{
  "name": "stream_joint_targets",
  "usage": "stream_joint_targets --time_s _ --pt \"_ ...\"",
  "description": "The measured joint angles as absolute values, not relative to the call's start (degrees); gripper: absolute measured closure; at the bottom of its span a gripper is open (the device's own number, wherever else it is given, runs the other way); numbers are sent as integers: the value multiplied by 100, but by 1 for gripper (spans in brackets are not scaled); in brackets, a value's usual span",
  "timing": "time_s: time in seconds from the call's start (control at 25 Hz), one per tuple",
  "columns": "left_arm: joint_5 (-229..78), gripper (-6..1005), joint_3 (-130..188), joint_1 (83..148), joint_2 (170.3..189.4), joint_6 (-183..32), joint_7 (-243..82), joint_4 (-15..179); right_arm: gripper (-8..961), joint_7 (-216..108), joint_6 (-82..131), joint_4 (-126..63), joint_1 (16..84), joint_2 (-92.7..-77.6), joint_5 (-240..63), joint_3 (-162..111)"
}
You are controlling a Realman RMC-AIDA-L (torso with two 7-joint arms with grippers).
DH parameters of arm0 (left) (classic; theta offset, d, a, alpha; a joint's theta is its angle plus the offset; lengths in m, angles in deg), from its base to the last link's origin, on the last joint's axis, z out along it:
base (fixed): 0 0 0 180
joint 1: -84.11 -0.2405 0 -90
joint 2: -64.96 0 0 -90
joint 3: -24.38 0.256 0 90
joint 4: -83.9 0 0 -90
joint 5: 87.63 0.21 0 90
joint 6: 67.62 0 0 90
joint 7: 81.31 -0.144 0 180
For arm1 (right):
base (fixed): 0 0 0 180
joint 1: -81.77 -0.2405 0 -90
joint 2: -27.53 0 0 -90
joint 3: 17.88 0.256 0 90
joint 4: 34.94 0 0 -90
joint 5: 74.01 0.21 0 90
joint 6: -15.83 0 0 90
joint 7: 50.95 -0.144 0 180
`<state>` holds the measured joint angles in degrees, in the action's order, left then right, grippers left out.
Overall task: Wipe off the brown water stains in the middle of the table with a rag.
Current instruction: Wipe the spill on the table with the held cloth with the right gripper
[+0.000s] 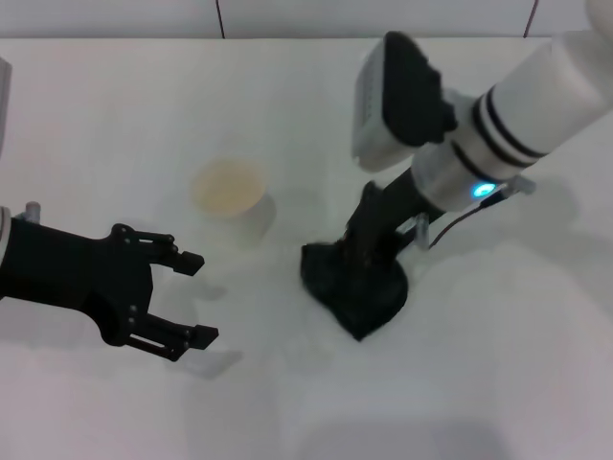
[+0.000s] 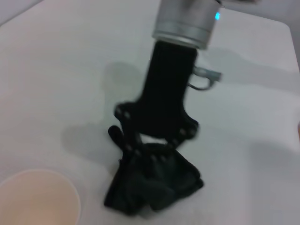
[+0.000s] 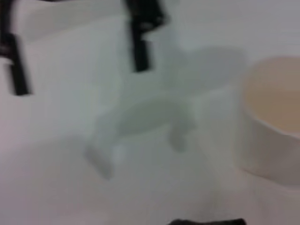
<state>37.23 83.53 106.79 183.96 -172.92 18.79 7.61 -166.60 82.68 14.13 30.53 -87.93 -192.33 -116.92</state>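
The rag (image 1: 356, 287) is being pressed onto the bench (image 1: 115, 115) at centre frame by the right gripper (image 1: 362, 261), fingers clamped on it. No stain is showing. The cup (image 1: 230, 192), upper left of the rag, is risking being knocked. The left gripper (image 1: 187, 299), fingers apart, is idling lower left.

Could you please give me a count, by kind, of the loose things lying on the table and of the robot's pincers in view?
Cup: 1, pale, standing on the white table.
Rag: 1, dark, bunched under the right pincer.
Brown water stains: 0 visible.
Pincers: 2; the left pincer is open and empty beside the cup.
Total: 4.
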Motion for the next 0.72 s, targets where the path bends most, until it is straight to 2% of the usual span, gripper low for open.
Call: stream_joint_targets --time_s 0.32,0.52,0.72 --pt "3717 111 8353 10670 18396 -17291 1872 761 916 -16648 8134 1414 3177 -8792 -20144 -10906" --pt "3715 111 8353 10670 18396 -17289 1831 761 916 -16641 8295 1451 3157 -8853 -20006 -11066" --pt "3699 111 8362 10670 18396 -17282 1816 761 916 -16637 8585 1474 3064 -8853 -19449 -11511"
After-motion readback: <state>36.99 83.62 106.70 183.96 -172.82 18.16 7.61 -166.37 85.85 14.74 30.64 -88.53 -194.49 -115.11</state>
